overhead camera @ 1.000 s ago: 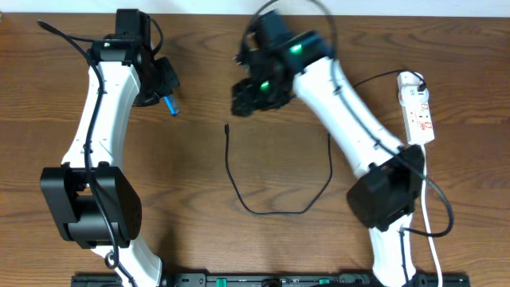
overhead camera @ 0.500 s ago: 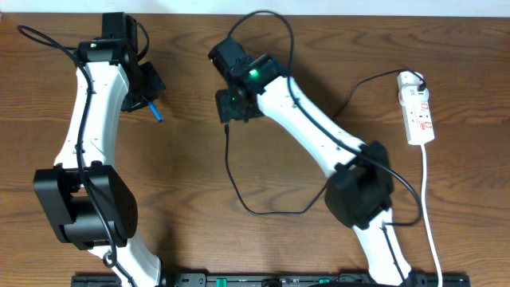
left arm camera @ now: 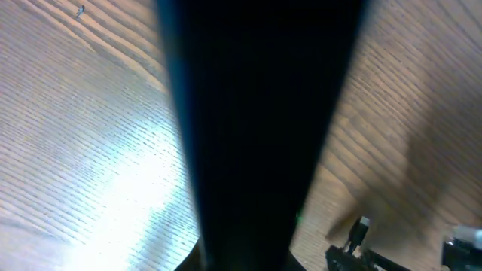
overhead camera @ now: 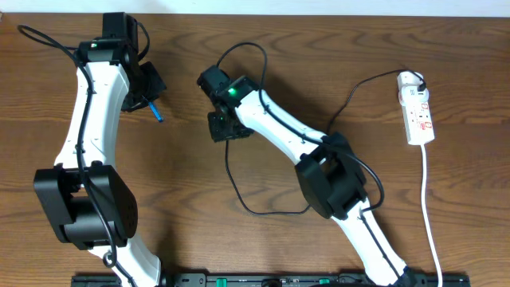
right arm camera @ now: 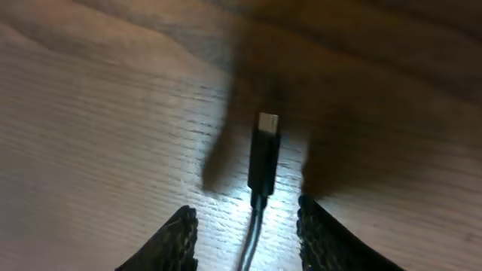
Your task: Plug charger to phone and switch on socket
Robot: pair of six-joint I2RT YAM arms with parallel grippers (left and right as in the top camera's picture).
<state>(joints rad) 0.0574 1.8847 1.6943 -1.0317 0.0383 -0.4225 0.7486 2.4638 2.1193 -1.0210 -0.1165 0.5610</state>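
The phone [overhead camera: 155, 110] was off the wooden worktop [overhead camera: 191, 183] at the far left, showing from overhead as a thin blue strip sticking out of the left gripper [overhead camera: 150, 96], whose jaws were clamped on it. In the left wrist view a dark slab with a bluish edge filled the middle and hid the jaws themselves. The right gripper [overhead camera: 221, 127] was low over the far middle of the worktop. Its jaws stood apart on either side of the charger [overhead camera: 239, 195], not touching it, and the small connector tip [right arm camera: 263, 154] lay flat just beyond the fingertips [right arm camera: 181, 233]. From there the black cable ran toward the near side, looped right and passed under the right arm. The socket [overhead camera: 417, 108] lay at the far right, well apart from both grippers, and its thick white cord [overhead camera: 426, 207] trailed toward the near edge.
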